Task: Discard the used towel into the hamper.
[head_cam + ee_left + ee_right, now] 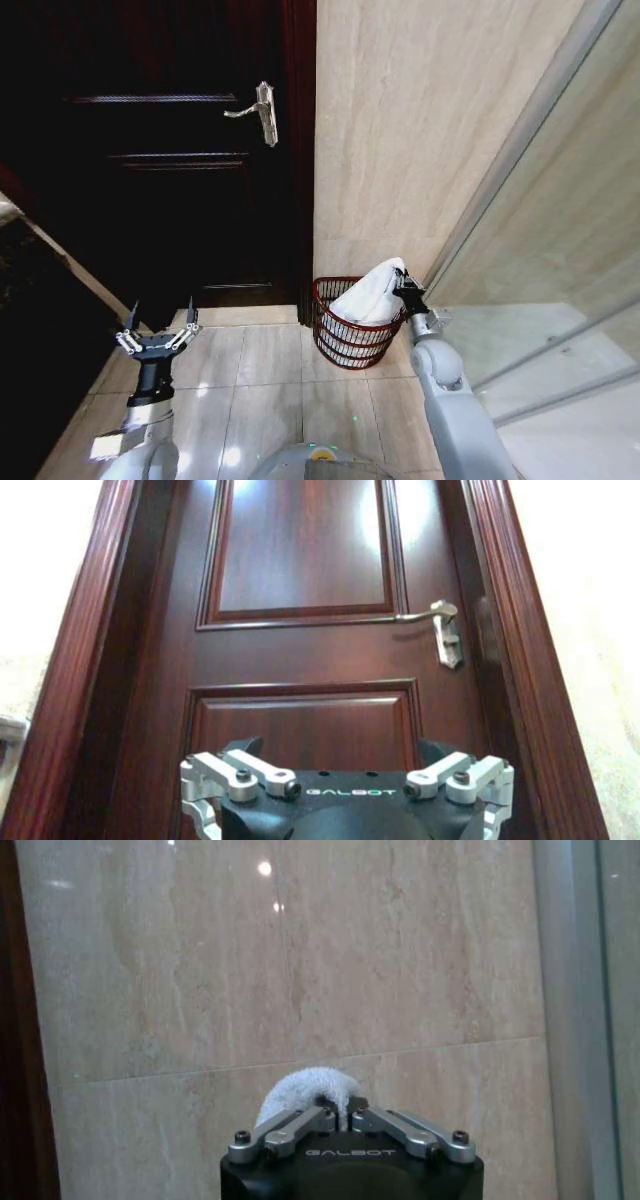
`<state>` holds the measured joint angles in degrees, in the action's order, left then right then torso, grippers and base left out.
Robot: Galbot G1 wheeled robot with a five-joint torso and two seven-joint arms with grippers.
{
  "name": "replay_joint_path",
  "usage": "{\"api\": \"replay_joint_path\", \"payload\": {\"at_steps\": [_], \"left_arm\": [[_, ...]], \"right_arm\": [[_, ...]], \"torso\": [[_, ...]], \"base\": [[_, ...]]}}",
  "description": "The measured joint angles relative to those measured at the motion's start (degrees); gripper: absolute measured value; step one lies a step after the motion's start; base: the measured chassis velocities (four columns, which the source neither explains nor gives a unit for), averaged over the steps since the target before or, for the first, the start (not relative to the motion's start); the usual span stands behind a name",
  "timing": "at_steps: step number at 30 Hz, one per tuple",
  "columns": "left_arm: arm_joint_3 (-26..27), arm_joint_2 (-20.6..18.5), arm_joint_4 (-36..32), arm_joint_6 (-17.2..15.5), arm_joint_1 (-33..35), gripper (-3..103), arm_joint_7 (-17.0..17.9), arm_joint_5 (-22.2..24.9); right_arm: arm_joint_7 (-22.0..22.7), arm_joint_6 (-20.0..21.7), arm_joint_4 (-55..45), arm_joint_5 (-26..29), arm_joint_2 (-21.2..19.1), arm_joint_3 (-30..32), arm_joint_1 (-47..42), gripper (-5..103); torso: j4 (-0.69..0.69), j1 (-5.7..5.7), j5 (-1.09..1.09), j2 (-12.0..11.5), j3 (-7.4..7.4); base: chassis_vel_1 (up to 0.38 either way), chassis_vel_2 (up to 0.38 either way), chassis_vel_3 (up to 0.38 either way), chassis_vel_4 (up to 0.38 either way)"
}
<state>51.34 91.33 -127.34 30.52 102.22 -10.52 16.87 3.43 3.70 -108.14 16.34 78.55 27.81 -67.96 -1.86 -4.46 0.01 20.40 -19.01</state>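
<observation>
My right gripper's [340, 1114] fingers are pinched together on a fold of the white towel [372, 293]; from the right wrist camera I see a rounded tuft of terry cloth poking up just past the closed tips. On the head camera that gripper [405, 287] sits at the hamper's [345, 345] rim, on the side nearest the glass panel [560, 250], with the towel's upper end held above the rim and the rest of it draped down inside the hamper. So the towel is partly in, but I have not let go of it.

The hamper itself stands on the tiled floor [270, 380], close against the beige stone wall [420, 130] and just beside the dark door's [150, 150] frame. It is upright, its thin reddish-brown ribs showing through to the white cloth inside.

My left gripper [158, 338] is well apart from the hamper, off toward the door side and hovering over the floor tiles. Its fingers are spread wide with nothing between them. The left wrist camera shows the same spread fingers [240, 774] at the base of the frame, facing the door panels and the silver handle [440, 626].

Behind the hamper the wall runs up pale and veined; the right wrist camera looks straight at it, with the glass panel's metal edge [565, 1012] alongside.
</observation>
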Motion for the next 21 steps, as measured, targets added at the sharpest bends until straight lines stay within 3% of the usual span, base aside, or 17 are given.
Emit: {"api": "replay_joint_path", "payload": {"at_steps": [7, 9, 14, 21], "left_arm": [[0.2, 0.3, -1.3, -1.9, 0.2, 100, 0.0, 0.8], [0.7, 0.6, -1.7, -2.3, 0.3, 100, 0.1, 1.5], [2.1, 0.8, -1.6, -2.4, 0.6, 100, 0.2, 3.2], [5.7, -0.7, -0.2, -2.2, 1.1, 100, 0.3, 6.2]], "right_arm": [[3.4, 7.0, -3.4, 3.2, -3.5, -2.1, -0.7, 3], [5.9, 10.2, -3.2, 7.0, -6.2, -4.1, 1.0, 3], [7.0, 12.4, 1.3, 10.7, -9.2, -7.9, 6.8, 3], [8.8, 15.3, 6.1, 13.5, -10.0, -12.1, 11.4, 3]], "torso": [[0.00, 0.01, -0.01, 0.0, 0.01], [0.01, 0.01, 0.00, 0.0, 0.01], [0.00, 0.01, 0.00, 0.0, 0.00], [-0.01, 0.01, 0.00, 0.0, 0.00]], "base": [[0.000, 0.000, 0.000, 0.000], [0.000, 0.000, 0.000, 0.000], [0.000, 0.000, 0.000, 0.000], [0.000, 0.000, 0.000, 0.000]]}}
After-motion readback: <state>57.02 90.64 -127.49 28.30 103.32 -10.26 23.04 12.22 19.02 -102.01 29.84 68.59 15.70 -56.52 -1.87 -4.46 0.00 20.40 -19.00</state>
